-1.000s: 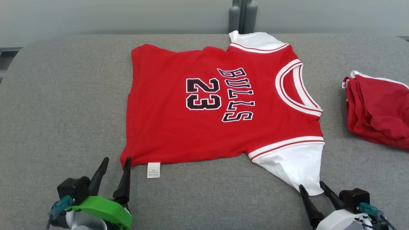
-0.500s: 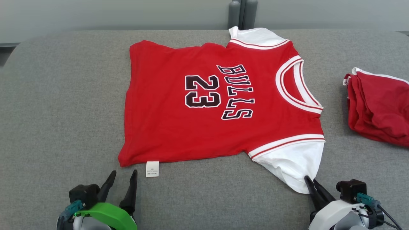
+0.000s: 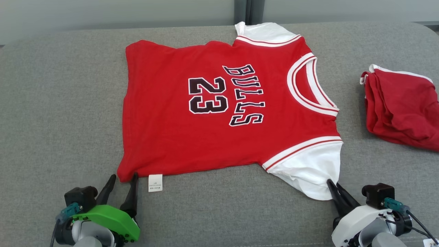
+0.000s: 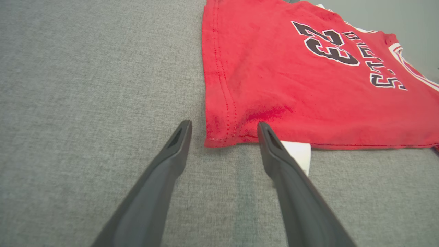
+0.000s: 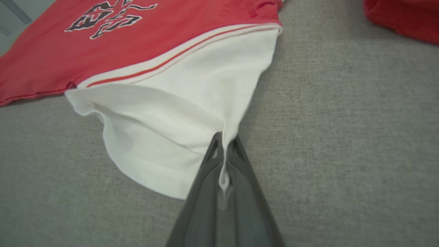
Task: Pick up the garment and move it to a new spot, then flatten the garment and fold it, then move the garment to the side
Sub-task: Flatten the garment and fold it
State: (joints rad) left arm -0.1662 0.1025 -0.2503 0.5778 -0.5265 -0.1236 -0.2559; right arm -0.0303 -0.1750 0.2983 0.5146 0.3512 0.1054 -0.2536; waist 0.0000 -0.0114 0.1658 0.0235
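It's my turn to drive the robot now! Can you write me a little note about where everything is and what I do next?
Right tool: shut on the near white sleeve of the jersey.
Left tool: open, with a finger on either side of the jersey's near hem corner, not gripping yet.
Jersey: spread front-up on the gray cushion. A second red cloth lies apart at the right.
Done: the jersey looks laid out fairly flat.
Left: probably close the left tool on the corner, then fold the jersey and move it aside.
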